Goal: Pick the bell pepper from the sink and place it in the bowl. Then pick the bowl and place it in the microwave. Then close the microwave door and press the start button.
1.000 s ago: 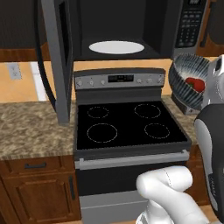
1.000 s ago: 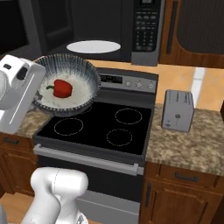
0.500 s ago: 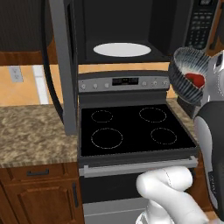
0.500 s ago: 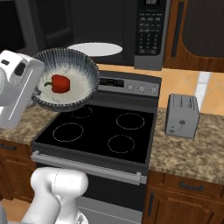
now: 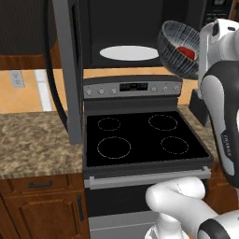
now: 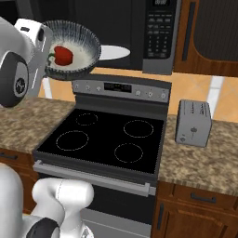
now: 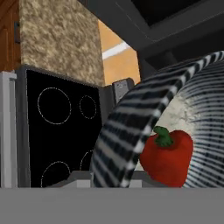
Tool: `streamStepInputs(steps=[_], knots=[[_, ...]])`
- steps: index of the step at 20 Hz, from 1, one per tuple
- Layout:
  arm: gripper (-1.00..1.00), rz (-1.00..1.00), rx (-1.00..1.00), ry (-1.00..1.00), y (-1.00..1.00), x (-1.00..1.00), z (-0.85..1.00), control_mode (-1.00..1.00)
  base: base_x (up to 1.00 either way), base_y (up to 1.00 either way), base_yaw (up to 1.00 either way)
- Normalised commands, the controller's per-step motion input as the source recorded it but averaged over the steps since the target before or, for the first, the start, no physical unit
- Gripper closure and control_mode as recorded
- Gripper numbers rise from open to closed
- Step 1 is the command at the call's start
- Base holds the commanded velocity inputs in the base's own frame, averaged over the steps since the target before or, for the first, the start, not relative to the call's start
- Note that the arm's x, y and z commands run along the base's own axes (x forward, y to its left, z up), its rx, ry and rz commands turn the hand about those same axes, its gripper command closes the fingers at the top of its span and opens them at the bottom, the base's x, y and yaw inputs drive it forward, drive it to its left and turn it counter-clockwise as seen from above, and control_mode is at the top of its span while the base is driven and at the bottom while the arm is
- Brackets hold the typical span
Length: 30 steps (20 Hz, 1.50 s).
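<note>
The right base view shows the toaster (image 6: 193, 123) on the counter (image 6: 209, 162) right of the stove (image 6: 104, 142), and the button panel (image 6: 159, 29) of the microwave (image 6: 139, 28). The left base view shows the open door (image 5: 65, 70) of the microwave (image 5: 135, 28), which stands out toward the camera at the left, and the white plate (image 5: 129, 52) inside the cavity. The hand view shows the bowl (image 7: 131, 131) from very near, with the stove (image 7: 57, 131) behind it.

The arm is raised high, at the level of the microwave opening. The bowl (image 5: 179, 49) is up in the air in front of the opening, tilted, above the back of the stove (image 5: 140, 137). The pepper (image 6: 62, 55) lies inside the bowl (image 6: 74, 49); it also shows red in the left base view (image 5: 186, 51) and in the hand view (image 7: 166, 158).

The hand holds the bowl at its rim, but the fingers are hidden, so I cannot tell how far they are closed.
</note>
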Motion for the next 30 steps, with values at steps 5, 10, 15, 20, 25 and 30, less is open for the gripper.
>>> streamStepInputs(steps=[5,10,15,20,25,30], knots=[[1.00,0.14,-0.45,0.03,0.38,1.00,0.01,-1.00,0.00,0.00,0.00],[1.00,0.01,-0.36,0.11,0.10,1.00,0.00,-1.00,0.00,0.00,0.00],[1.00,0.03,-0.04,0.12,0.00,1.00,-0.01,-1.00,0.00,0.00,0.00],[1.00,0.10,0.01,0.05,0.00,1.00,0.00,-1.00,0.00,0.00,0.00],[1.00,0.13,0.00,-0.01,-0.03,1.00,-0.01,-1.00,0.00,0.00,0.00],[1.00,0.10,-0.01,-0.09,-0.01,1.00,-0.15,-1.00,0.00,0.00,0.00]])
